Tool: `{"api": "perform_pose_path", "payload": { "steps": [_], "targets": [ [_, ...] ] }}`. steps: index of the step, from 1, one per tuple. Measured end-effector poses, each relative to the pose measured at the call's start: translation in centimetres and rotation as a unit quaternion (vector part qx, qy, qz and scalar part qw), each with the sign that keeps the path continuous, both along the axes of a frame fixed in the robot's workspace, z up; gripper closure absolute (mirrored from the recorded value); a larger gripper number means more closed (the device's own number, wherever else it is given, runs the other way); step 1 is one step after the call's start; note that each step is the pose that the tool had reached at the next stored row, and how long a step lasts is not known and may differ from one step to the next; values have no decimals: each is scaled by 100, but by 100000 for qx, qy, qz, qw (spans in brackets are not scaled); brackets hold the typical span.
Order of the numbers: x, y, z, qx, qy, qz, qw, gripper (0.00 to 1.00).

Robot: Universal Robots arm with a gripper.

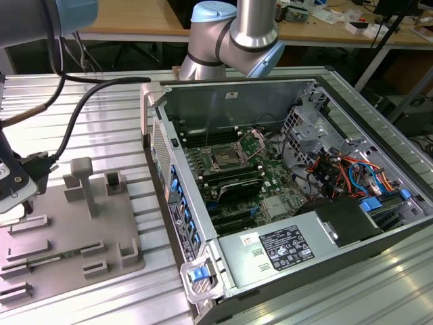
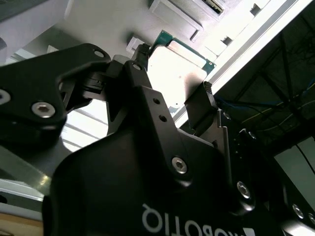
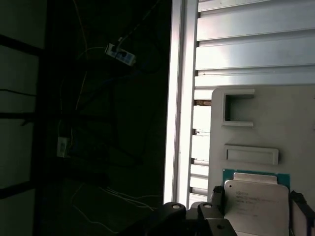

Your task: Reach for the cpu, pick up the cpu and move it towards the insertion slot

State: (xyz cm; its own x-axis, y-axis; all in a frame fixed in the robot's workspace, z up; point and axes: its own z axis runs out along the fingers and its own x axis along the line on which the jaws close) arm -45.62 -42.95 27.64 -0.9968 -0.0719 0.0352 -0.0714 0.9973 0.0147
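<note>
Gripper [image 2: 173, 78] jaws prob. pinched cpu [image 3: 256, 206] by its edges. Thin hold: could slip or tilt en route to slot [image 1: 224, 160].

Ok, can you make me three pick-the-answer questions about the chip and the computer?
1. Where is the cpu? A on the floor. B at the gripper, by the grey plate. C on a chair.
2. What colour is the cpu's rim? A red. B green. C yellow.
3. The computer case is: A open. B shut. C wrapped up.
Answers: 1 B, both wrist views show it there. 2 B, a green edge frames the silvery top. 3 A, its circuit board shows.
</note>
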Motion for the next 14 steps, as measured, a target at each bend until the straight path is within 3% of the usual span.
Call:
{"api": "perform_pose_path", "payload": {
  "steps": [14],
  "targets": [
    [0, 0, 129, 0, 1, 2, 100000, 45]
  ]
}}
